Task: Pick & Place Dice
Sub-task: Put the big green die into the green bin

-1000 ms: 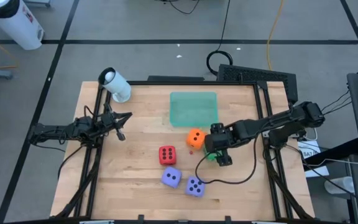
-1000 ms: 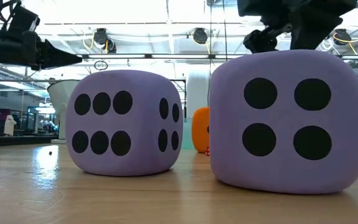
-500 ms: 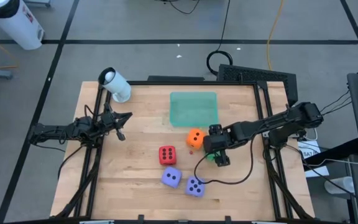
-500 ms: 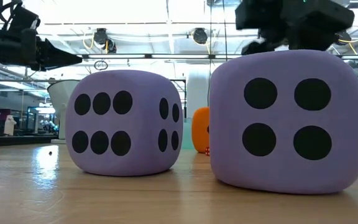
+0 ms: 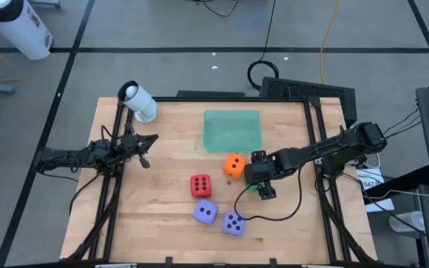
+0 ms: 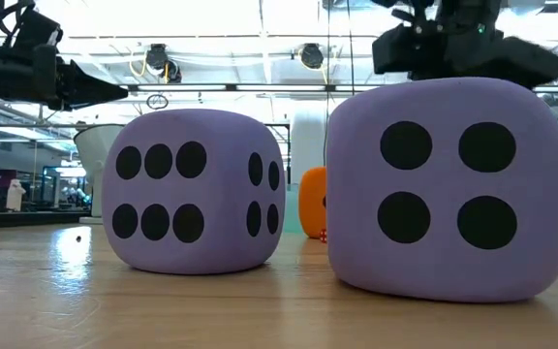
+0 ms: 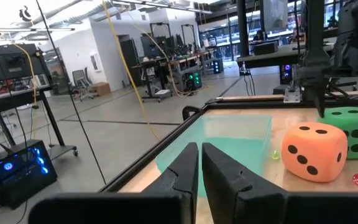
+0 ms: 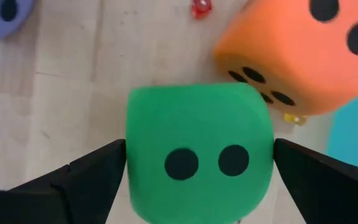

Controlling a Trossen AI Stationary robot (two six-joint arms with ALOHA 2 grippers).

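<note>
Right gripper (image 8: 197, 171) poised over the green die (image 8: 197, 158)

Its fingers stand spread wide on either side of the die, right of frame centre, beside the orange die (image 5: 234, 165). Left gripper (image 5: 144, 150), fingers closed, waits at left.

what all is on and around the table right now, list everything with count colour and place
soft red die with dark pips: 1, red, table middle
soft orange die: 1, orange, just below the green bin
soft green die: 1, green, between the right gripper's open fingers, beside the orange die
soft lavender dice: 2, lavender-purple, near the front edge
open translucent green bin: 1, green, back middle of the table
white cylinder: 1, white, back left corner
tiny red piece and tiny yellow piece: 1 each, by the orange die
wooden table: 1, light wood
left gripper: 1, dark, shut, left edge, waiting
right gripper: 1, dark, open around the green die
</note>
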